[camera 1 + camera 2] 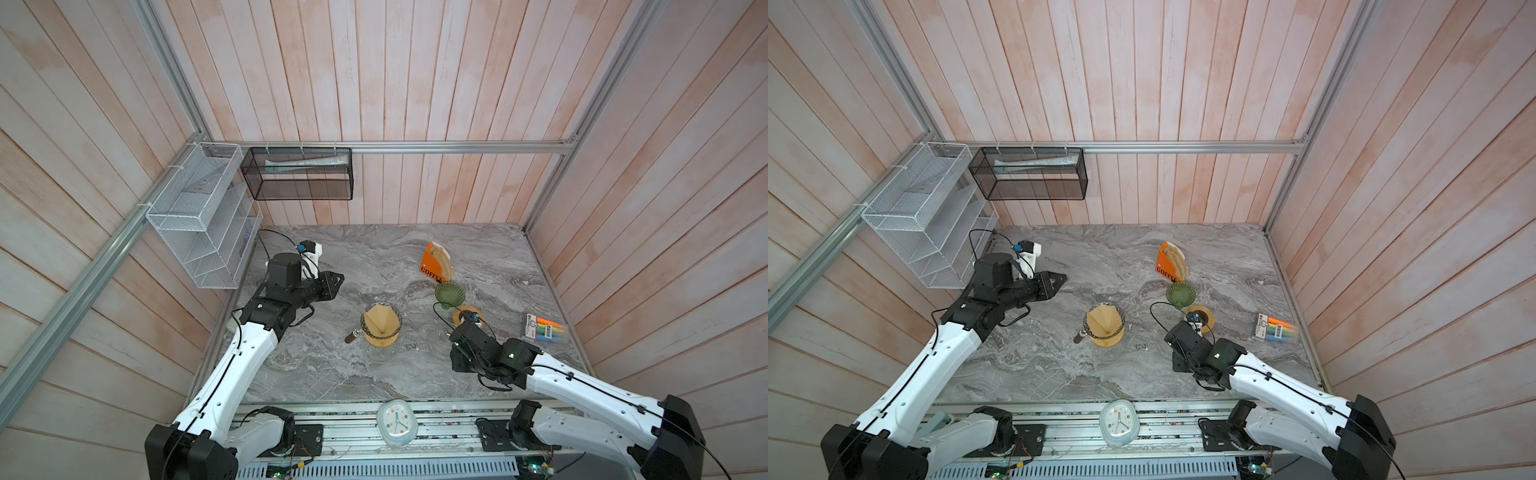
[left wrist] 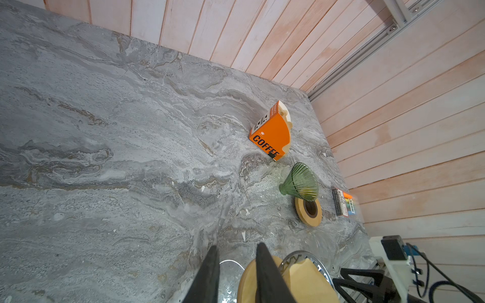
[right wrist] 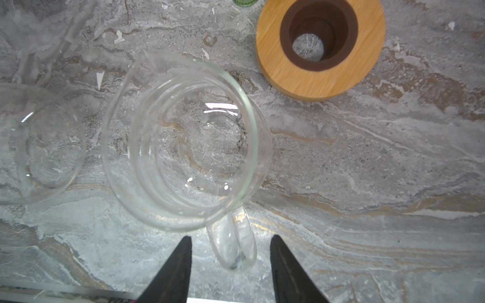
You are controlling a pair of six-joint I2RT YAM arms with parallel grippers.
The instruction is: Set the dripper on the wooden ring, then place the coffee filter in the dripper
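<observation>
Where the tan paper coffee filter (image 1: 380, 322) sits, you see it already opened into a cone inside the wire-frame dripper (image 1: 384, 341), near the middle of the grey marble table (image 1: 332, 374). The dripper's wooden collar and dark side handle show in both top views, and clear glass shows beneath it. Your left gripper (image 2: 238, 245) hovers to the left of and behind the dripper, not touching it. Its 2 black fingers (image 2: 208, 275) stand a narrow gap apart with nothing between them. Your right gripper (image 3: 231, 237) is over the front right of the table, its fingers spread wide to either side of the handle of a clear glass carafe (image 3: 183, 144). In the right wrist view a gap shows on both sides of that handle, so the claw grips nothing. 1 more clear glass vessel (image 3: 39, 147) stands just beside the carafe. A wooden ring (image 1: 467, 314) lies flat just behind the carafe. A green ribbed glass cone (image 1: 450, 293) stands mouth-up at the ring's edge; you cannot tell whether they touch. An orange box (image 1: 432, 262) marked COFFEE, holding more paper filters, stands behind the green cone. A pack of coloured highlighters (image 1: 544, 328) lies near the table's right edge.
</observation>
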